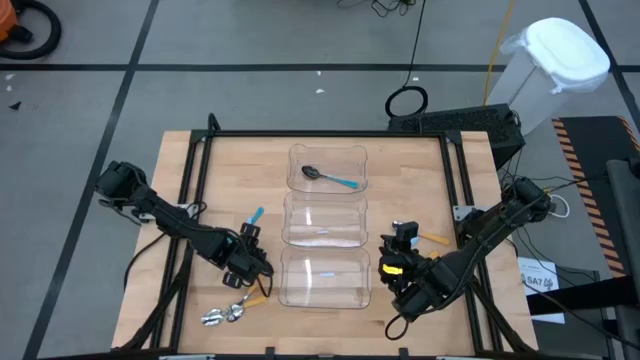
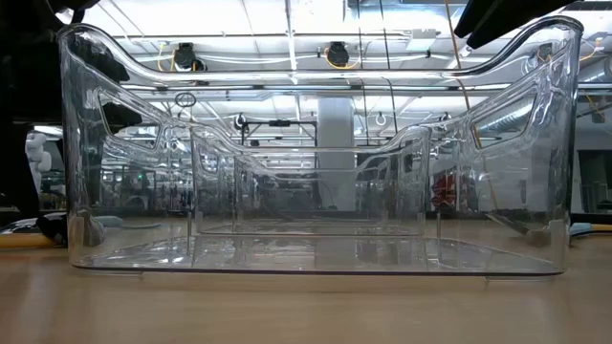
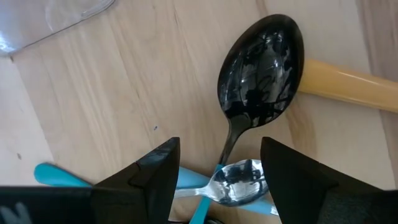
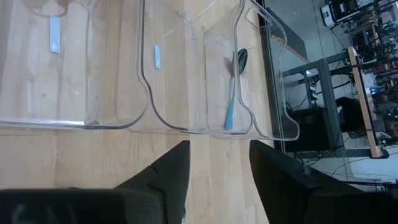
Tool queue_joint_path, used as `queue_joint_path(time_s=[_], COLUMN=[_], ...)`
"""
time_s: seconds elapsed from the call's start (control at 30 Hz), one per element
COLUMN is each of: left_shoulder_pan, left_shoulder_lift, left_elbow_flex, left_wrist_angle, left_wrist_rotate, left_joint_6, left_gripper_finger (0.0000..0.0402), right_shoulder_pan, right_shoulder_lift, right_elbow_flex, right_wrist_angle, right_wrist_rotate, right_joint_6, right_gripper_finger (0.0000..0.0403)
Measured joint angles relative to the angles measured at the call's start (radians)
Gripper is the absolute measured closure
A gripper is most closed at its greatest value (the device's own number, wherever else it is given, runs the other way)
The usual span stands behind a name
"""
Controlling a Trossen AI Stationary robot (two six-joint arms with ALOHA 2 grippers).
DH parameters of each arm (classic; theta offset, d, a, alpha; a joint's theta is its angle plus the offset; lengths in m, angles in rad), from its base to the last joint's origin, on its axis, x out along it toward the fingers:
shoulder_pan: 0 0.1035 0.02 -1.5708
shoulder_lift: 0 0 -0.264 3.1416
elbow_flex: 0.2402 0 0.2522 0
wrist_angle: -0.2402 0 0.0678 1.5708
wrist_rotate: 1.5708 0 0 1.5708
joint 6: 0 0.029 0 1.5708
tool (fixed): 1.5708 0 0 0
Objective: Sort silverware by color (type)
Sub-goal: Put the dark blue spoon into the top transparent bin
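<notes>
Left gripper [image 3: 214,177] low over the near-left spoon pile, fingers [image 3: 149,180] spread wide, holding nothing; straddling a dark spoon [image 3: 261,68] whose neck runs down between them, a silver spoon [image 3: 239,180] crossed right over it, blue handle [image 3: 59,175] off to one side; orange handle [image 3: 348,84] touching the dark bowl's far side.
Near-left edge of tabletop [image 1: 180,170]: more silver spoons [image 1: 225,314] loose, just beside the near bin [image 1: 325,280]; another blue handle [image 1: 254,216] beside the middle bin [image 1: 325,222].
Right gripper [image 4: 219,162] parked at near-right, jaws apart, empty; orange handle [image 1: 434,238] lying beside it.
Far bin [image 1: 328,168]: one dark spoon with blue handle [image 1: 332,179] inside; near and middle bins look empty.
Risks, judged: closing here likely grabs both crossed spoons, so mixed types end up in one bin; pinch on the thin neck could let the bowl swing or slip out mid-carry; dragging could knock the orange-handled one away.
</notes>
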Motion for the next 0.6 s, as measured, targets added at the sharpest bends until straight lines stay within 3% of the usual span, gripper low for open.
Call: queue_joint_path(time_s=[0.47,0.6], left_shoulder_pan=[0.043,0.047], left_shoulder_lift=[0.129,0.131], left_elbow_flex=[0.006,0.003], left_wrist_angle=[0.018,0.032], left_wrist_rotate=[0.01,0.028], left_joint_6=[0.03,0.041], left_gripper_finger=[0.018,0.0206], right_shoulder_pan=[0.0,0.0], right_shoulder_lift=[0.0,0.0], right_elbow_flex=[0.0,0.0], right_wrist_angle=[0.0,0.0], right_wrist_rotate=[-0.001,-0.001], right_joint_6=[0.001,0.002], right_gripper_finger=[0.0243,0.0243])
